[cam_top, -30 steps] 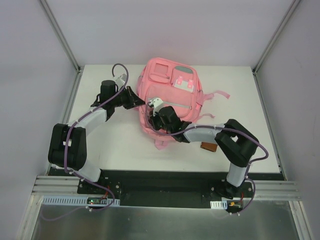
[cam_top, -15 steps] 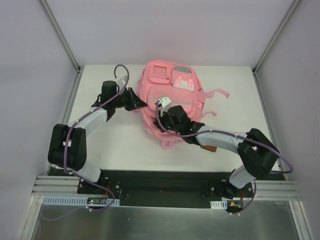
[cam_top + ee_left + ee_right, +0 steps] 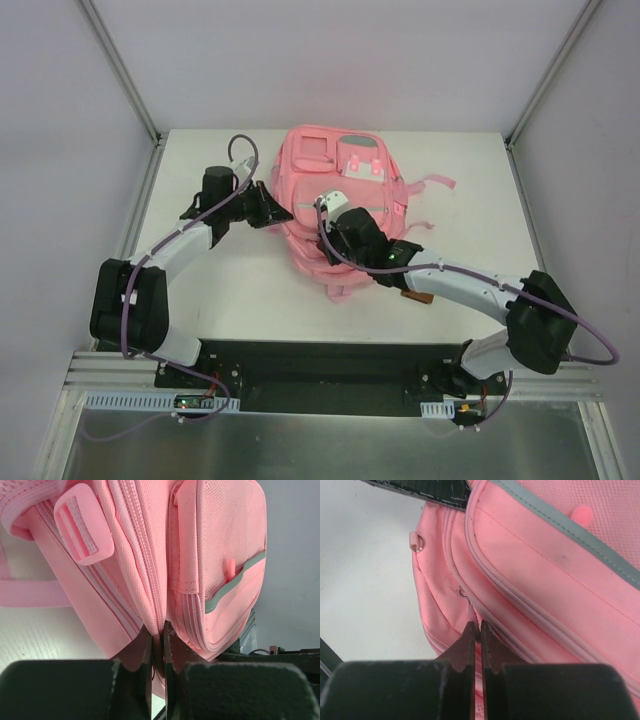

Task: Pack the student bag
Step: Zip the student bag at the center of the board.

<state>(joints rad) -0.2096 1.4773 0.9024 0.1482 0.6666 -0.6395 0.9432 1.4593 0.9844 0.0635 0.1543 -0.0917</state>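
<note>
Both arms are reaching inward over the table (image 3: 230, 290) toward the student bag (image 3: 340, 175), which is lying flat, front pockets up, at the middle of the far side. The left arm is bending at the elbow, its left gripper (image 3: 157, 630) clamping a fabric fold on the bag's left edge. The right arm is stretching low and long, with the right gripper (image 3: 475, 626) pinching a thin zipper pull (image 3: 470, 611) on the bag's side.
</note>
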